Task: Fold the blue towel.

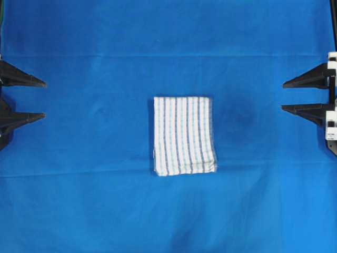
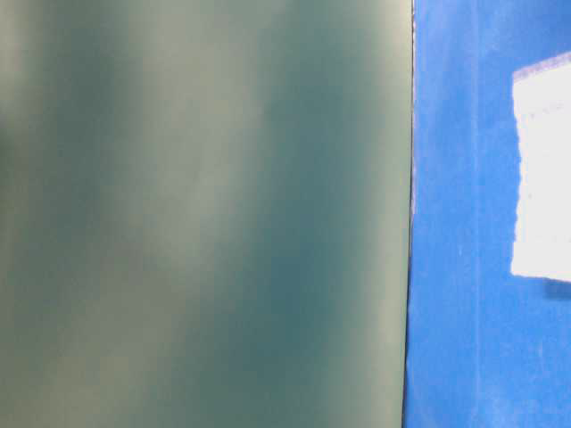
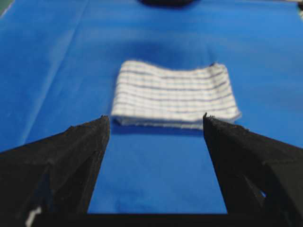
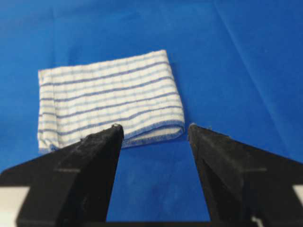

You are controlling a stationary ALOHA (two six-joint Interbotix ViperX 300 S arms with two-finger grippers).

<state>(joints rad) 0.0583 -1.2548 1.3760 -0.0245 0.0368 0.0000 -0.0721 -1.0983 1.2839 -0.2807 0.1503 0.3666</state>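
- Overhead view: the blue-striped white towel point(image 1: 184, 135) lies folded into a compact rectangle at the middle of the worktop point(image 1: 84, 200), which is draped in a plain blue cloth point(image 1: 253, 211)
- Same view: the left pincer point(image 1: 44, 98) sits at the left edge, well apart from the towel, jaws spread wide and tips pointing toward it
- The right pincer point(image 1: 283, 95) mirrors it at the right edge, also spread wide, also well clear of the towel and holding nothing
- Only the overhead shows both pincers at once with the towel between them
- Left wrist view gives what the overhead cannot: the stacked layers along the towel's near edge point(image 3: 177, 124), seen low and a bit blurred, framed between the two black fingers point(image 3: 75, 156)
- Right wrist view shows the towel point(image 4: 109, 106) to the left of the gap between its fingers point(image 4: 222, 165), with a rounded fold on the near side and the blue stripe grid crisp
- Table-level view is mostly filled by a blurred grey-green surface point(image 2: 196, 214); just a washed-out white corner of the towel point(image 2: 544, 169) shows at the right, on blue cloth, and no pincer is visible there
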